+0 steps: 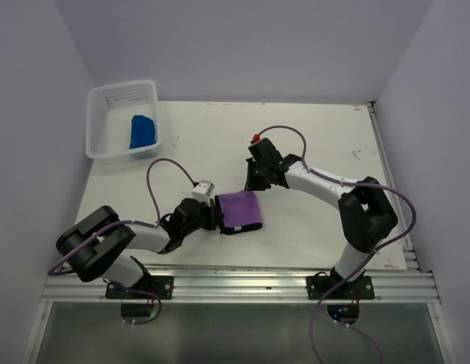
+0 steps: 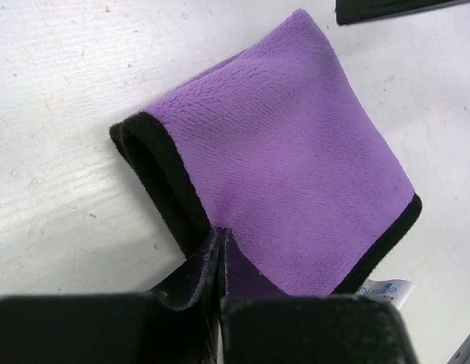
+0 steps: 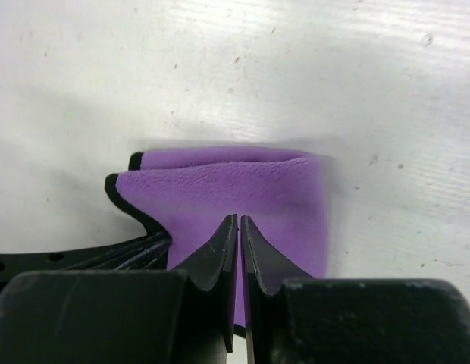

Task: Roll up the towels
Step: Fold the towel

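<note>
The purple towel point(image 1: 242, 208) lies folded flat with its black hem showing, between my two grippers near the table's middle. My left gripper point(image 1: 217, 215) is at its left side. In the left wrist view the fingers point(image 2: 221, 233) are pressed together on the near corner of the purple towel point(image 2: 288, 167), and that corner is hidden under them. My right gripper point(image 1: 254, 182) hovers over the far edge. In its wrist view the jaws point(image 3: 239, 218) stand a narrow slit apart above the purple towel point(image 3: 242, 186), with nothing between them. A blue towel point(image 1: 142, 131) lies in the basket.
The white mesh basket point(image 1: 98, 114) stands at the table's far left corner. The metal rail point(image 1: 242, 284) with both arm bases runs along the near edge. Walls close in on the left, back and right.
</note>
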Tool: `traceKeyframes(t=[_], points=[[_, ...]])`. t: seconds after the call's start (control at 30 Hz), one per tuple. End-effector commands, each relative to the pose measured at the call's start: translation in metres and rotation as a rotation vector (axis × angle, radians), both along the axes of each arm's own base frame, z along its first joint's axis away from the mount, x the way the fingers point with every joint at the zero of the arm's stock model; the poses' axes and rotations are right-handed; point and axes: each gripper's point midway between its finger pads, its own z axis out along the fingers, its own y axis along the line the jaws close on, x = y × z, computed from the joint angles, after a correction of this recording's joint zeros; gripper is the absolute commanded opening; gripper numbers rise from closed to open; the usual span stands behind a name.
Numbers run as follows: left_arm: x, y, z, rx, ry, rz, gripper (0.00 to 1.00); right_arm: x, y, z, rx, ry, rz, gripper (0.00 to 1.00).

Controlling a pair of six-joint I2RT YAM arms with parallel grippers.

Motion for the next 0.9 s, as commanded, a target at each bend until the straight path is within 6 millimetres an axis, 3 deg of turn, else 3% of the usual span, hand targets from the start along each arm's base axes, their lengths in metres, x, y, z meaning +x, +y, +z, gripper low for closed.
traceKeyframes(t=[0.0, 0.13, 0.2, 0.37, 0.57, 0.73, 0.87], points=[[-0.011, 0.011, -0.02, 0.046, 0.049, 0.01, 0.0, 0.014, -0.006, 0.02, 0.006, -0.042, -0.002, 0.1], [-0.013, 0.013, -0.021, 0.048, 0.051, 0.01, 0.0, 0.019, -0.011, 0.01, -0.029, -0.032, -0.005, 0.24], [-0.013, 0.013, -0.022, 0.05, 0.054, 0.009, 0.0, 0.022, -0.011, 0.008, -0.031, -0.032, -0.006, 0.25], [-0.014, 0.013, -0.022, 0.047, 0.054, 0.006, 0.0, 0.028, -0.009, -0.004, -0.047, -0.019, -0.001, 0.22], [-0.014, 0.014, -0.023, 0.049, 0.055, 0.009, 0.0, 0.03, -0.007, -0.029, -0.07, 0.017, -0.003, 0.1], [-0.017, 0.018, -0.024, 0.051, 0.058, 0.02, 0.0, 0.033, -0.015, -0.044, -0.07, 0.043, -0.033, 0.09], [-0.019, 0.02, -0.024, 0.045, 0.063, 0.022, 0.0, 0.034, -0.018, -0.044, -0.072, 0.043, -0.04, 0.12]])
